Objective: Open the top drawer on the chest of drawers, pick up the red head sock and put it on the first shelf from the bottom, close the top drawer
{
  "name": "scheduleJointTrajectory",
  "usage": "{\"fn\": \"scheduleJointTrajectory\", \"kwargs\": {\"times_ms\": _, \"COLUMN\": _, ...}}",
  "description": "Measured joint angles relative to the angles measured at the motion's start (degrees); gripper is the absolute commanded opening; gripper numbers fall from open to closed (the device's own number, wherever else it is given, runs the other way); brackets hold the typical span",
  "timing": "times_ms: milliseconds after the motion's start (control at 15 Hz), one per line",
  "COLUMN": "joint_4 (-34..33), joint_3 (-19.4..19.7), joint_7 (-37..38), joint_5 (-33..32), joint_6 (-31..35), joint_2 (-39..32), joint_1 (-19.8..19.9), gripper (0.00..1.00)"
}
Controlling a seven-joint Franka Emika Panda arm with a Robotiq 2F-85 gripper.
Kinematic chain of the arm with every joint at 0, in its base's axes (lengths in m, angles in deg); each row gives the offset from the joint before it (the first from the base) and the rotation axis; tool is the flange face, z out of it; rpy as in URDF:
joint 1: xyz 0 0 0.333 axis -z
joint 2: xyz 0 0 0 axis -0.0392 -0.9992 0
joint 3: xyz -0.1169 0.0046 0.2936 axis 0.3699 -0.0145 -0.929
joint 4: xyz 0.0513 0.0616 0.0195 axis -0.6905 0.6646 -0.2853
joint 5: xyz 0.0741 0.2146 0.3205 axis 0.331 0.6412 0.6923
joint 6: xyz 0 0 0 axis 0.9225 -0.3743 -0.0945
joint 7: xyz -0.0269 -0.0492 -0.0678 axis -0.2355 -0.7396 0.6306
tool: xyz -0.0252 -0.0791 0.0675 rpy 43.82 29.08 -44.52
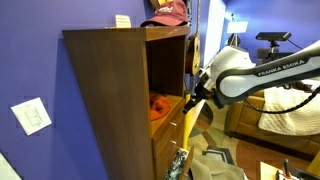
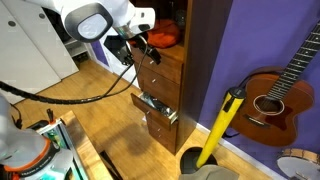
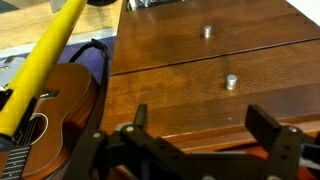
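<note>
Exterior view: gripper (image 1: 188,98) sits at the chest of drawers (image 1: 105,90) front, just under the open shelf. Red head sock (image 1: 158,105) lies on that shelf, a crumpled lump wider than tall, spread along the shelf floor; can't tell which way it points.

Exterior view: gripper (image 2: 140,52) is at the top drawer (image 2: 165,63), which looks shut, long axis horizontal and front facing the arm. Sock (image 2: 165,37) sits just above it. A lower drawer (image 2: 158,106) is pulled out.

Wrist view: gripper (image 3: 200,112) has its jaws spread wide and empty over shut drawer fronts, with two knobs (image 3: 231,82) ahead.
</note>
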Motion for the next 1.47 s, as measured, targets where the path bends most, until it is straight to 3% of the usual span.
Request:
{"fn": "scheduleJointTrajectory", "kwargs": {"times_ms": 600, "joint_4": -1.5, "joint_3": 0.5, "joint_7": 0.2, "joint_5": -2.2, "joint_6": -14.5, "joint_2": 13.9, "joint_1": 2.3, "gripper": 1.00}}
{"fn": "scheduleJointTrajectory", "kwargs": {"times_ms": 1467, "joint_4": -6.7, "joint_3": -2.3, "joint_7": 5.7, "joint_5": -5.2, "joint_6": -27.4, "joint_2": 17.7, "joint_1": 3.9, "gripper": 1.00}}
